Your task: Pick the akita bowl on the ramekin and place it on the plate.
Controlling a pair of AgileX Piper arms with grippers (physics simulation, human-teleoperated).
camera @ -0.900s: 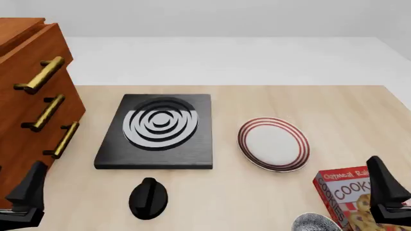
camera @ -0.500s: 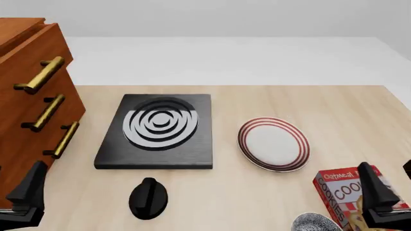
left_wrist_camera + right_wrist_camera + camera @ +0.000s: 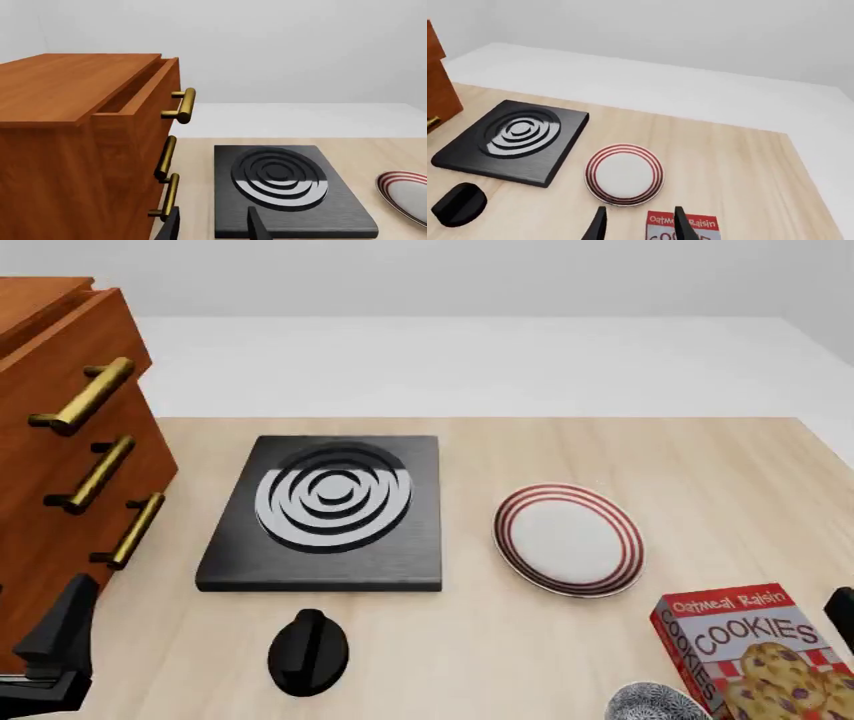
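Only the top of the speckled grey akita bowl (image 3: 653, 704) shows, cut off by the front view's bottom edge just left of a cookie box. The ramekin is out of view. The red-ringed white plate (image 3: 570, 540) (image 3: 624, 174) lies bare, right of centre and beyond the bowl. My right gripper (image 3: 842, 611) shows only as a dark sliver at the far right edge. In its wrist view this gripper (image 3: 639, 229) is open and empty, above the table on the near side of the plate. My left gripper (image 3: 54, 655) (image 3: 213, 229) is open and empty beside the cabinet.
A cookie box (image 3: 754, 655) (image 3: 684, 227) stands right of the bowl. The black stove burner (image 3: 327, 510) lies left of the plate, with a black knob (image 3: 308, 652) in front of it. A wooden cabinet (image 3: 60, 470) with brass handles fills the left.
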